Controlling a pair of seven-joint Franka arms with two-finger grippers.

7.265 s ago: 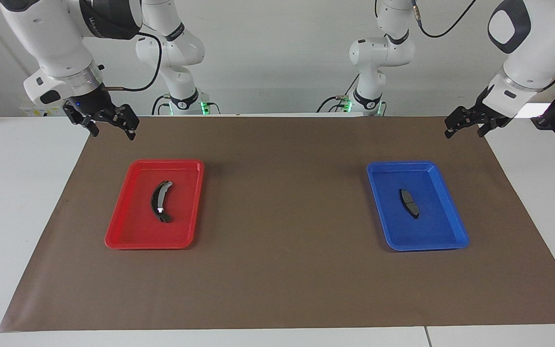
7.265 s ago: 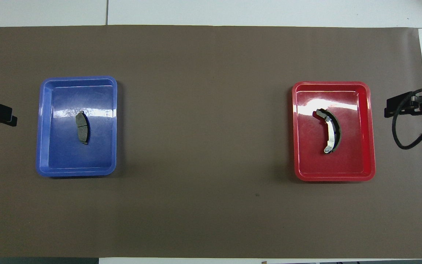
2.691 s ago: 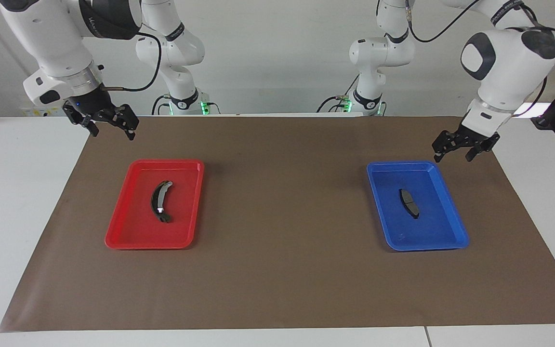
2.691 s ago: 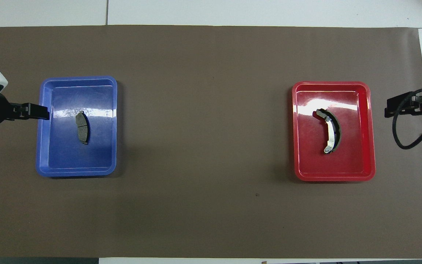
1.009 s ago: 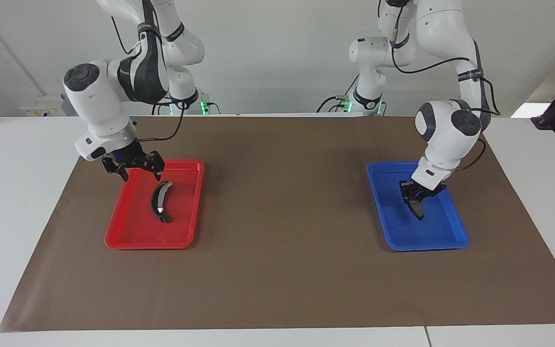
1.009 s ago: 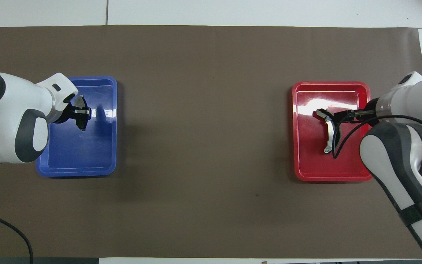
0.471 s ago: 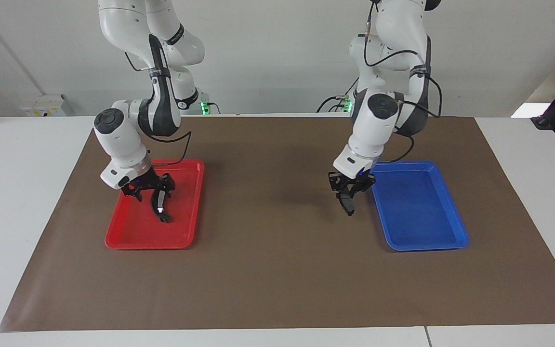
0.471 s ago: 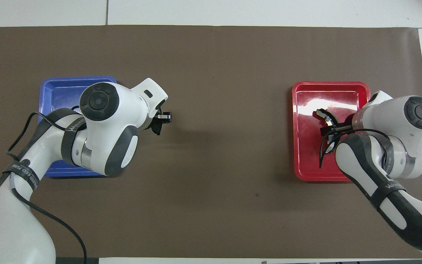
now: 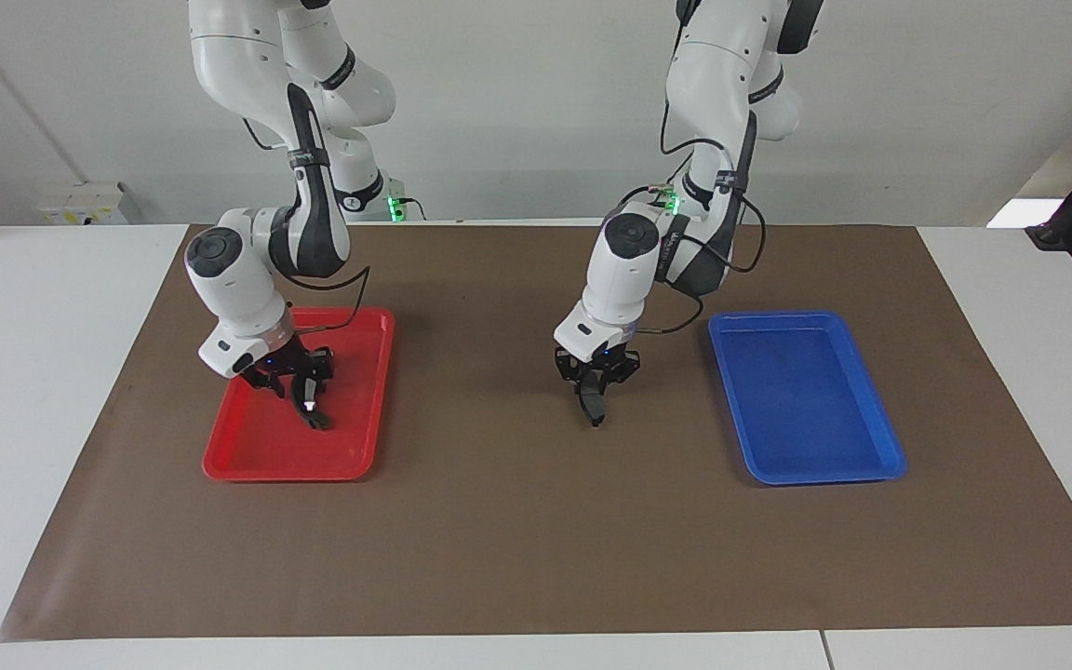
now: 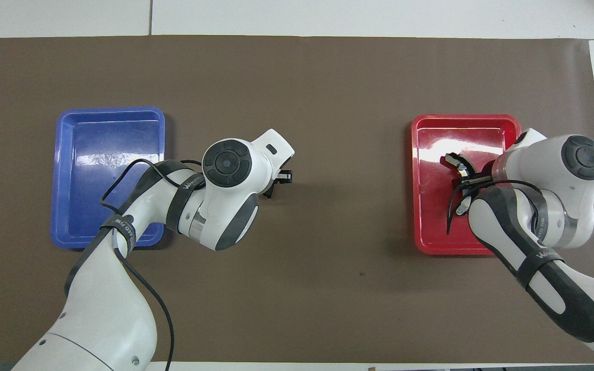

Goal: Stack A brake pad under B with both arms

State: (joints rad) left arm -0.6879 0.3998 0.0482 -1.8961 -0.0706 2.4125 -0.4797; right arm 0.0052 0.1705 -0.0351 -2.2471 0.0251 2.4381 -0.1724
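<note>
The short dark A brake pad is held level in my left gripper, which is shut on it low over the brown mat, between the two trays. In the overhead view the left arm's wrist covers most of this pad and gripper. B, the long crescent pad with a silvery mark, lies in the red tray. My right gripper is down at B's middle, astride it. From overhead only B's ends show past the right gripper.
The blue tray toward the left arm's end of the table holds nothing. The red tray's rim stands toward the right arm's end. Bare mat lies between the trays and along the edge farthest from the robots.
My left gripper has carried the short pad out of the blue tray to the mat's middle. The right gripper has come down from the red tray's edge onto the crescent pad.
</note>
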